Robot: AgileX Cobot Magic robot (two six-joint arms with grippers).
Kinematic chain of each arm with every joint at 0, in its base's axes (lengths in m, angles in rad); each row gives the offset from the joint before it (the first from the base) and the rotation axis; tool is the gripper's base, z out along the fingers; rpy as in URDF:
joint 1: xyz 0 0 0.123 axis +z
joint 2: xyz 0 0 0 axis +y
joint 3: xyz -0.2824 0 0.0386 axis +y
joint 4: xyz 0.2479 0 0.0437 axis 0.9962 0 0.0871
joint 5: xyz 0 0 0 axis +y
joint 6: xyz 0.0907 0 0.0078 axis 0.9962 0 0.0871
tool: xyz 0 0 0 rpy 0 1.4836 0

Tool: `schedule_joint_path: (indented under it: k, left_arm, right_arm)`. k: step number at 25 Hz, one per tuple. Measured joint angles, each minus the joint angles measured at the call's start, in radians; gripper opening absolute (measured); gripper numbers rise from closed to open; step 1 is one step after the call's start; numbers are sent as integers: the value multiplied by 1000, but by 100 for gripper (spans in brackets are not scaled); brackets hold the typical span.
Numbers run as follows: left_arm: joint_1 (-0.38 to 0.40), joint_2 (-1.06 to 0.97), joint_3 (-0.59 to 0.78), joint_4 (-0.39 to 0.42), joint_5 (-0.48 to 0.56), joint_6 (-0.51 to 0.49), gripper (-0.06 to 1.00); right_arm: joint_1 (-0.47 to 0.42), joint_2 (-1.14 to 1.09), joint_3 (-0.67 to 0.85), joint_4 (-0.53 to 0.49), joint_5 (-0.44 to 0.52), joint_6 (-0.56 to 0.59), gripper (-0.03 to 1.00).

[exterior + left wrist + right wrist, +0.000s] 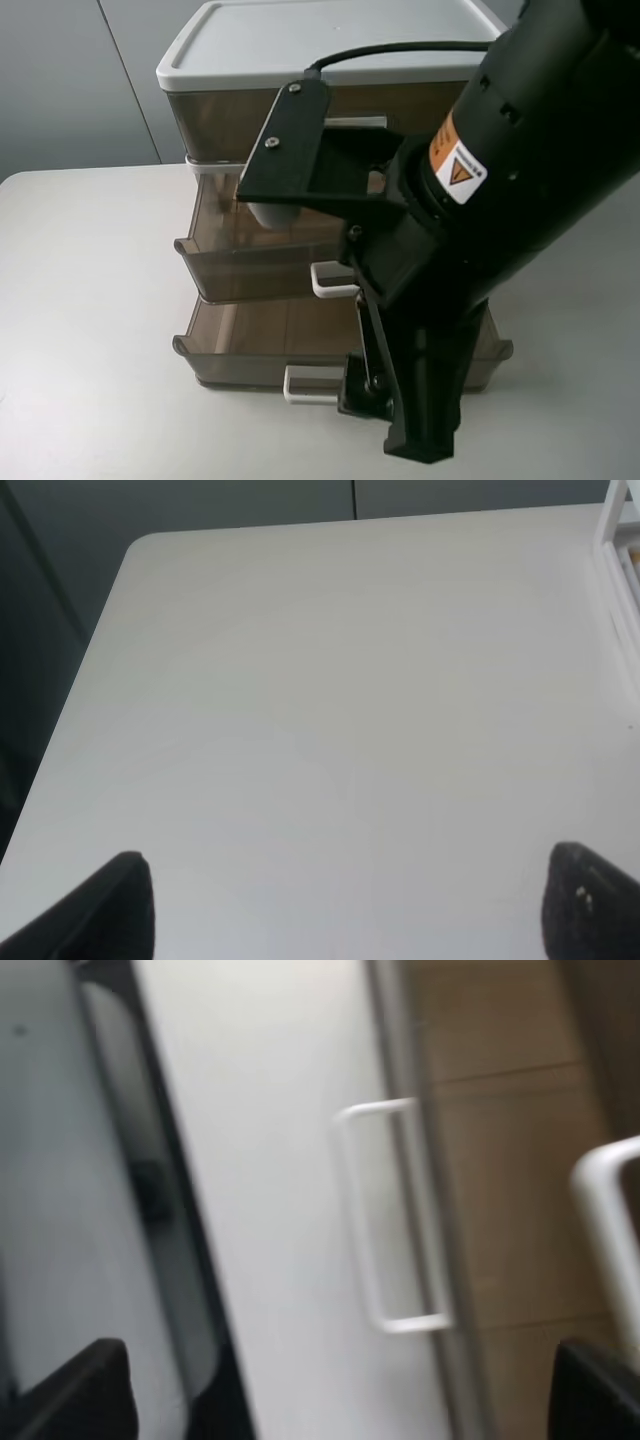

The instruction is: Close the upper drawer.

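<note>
3 smoky-brown plastic drawers are stacked under a white lid [330, 40] on a white table [90, 330]. The top drawer [220, 120], just below the lid, sits pushed in. The upper drawer [255, 265], the middle of the 3, is pulled well out, and its white loop handle [335, 280] sticks forward. A white rounded object shows against it in the view, partly hidden by a black bracket [290, 140]; what it is cannot be told. The lowest drawer [250, 365] is also pulled out, showing its brown floor and its own white handle [312, 385].

The black right arm [500, 180] reaches down in front of the drawers, covering their right side. The right gripper [340, 1395] has its fingers spread wide and holds nothing; its blurred wrist view looks down on both white handles. The left gripper [345, 910] is likewise spread wide with nothing in it, over bare table.
</note>
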Motion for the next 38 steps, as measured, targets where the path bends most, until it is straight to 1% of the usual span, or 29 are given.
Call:
schedule_joint_path:
  k: [2, 5, 9, 13, 17, 23, 27, 33, 34, 38]
  left_arm:
    - [0, 0, 0, 0, 0, 0, 74]
    - [0, 0, 0, 0, 0, 0, 74]
    - [0, 0, 0, 0, 0, 0, 74]
    - [0, 0, 0, 0, 0, 0, 74]
    - [0, 0, 0, 0, 0, 0, 74]
    - [0, 0, 0, 0, 0, 0, 74]
    - [0, 0, 0, 0, 0, 0, 74]
    - [0, 0, 0, 0, 0, 0, 74]
    - [0, 0, 0, 0, 0, 0, 74]
    - [0, 0, 0, 0, 0, 0, 74]
  right_arm:
    - [2, 25, 0, 16, 8, -7, 63]
    - [2, 98, 0, -12, -4, -8, 63]
    - [2, 189, 0, -71, -65, -8, 63]
    - [2, 223, 0, -158, -143, 2, 63]
    - [-9, 232, 0, -228, -195, 14, 63]
    - [-70, 234, 0, -271, -245, 21, 63]
    - [-105, 250, 0, -291, -260, 35, 63]
    - [-127, 289, 1, -297, -286, 52, 63]
    - [-130, 290, 2, -312, -293, 66, 63]
    - [-134, 291, 4, -428, -328, 145, 63]
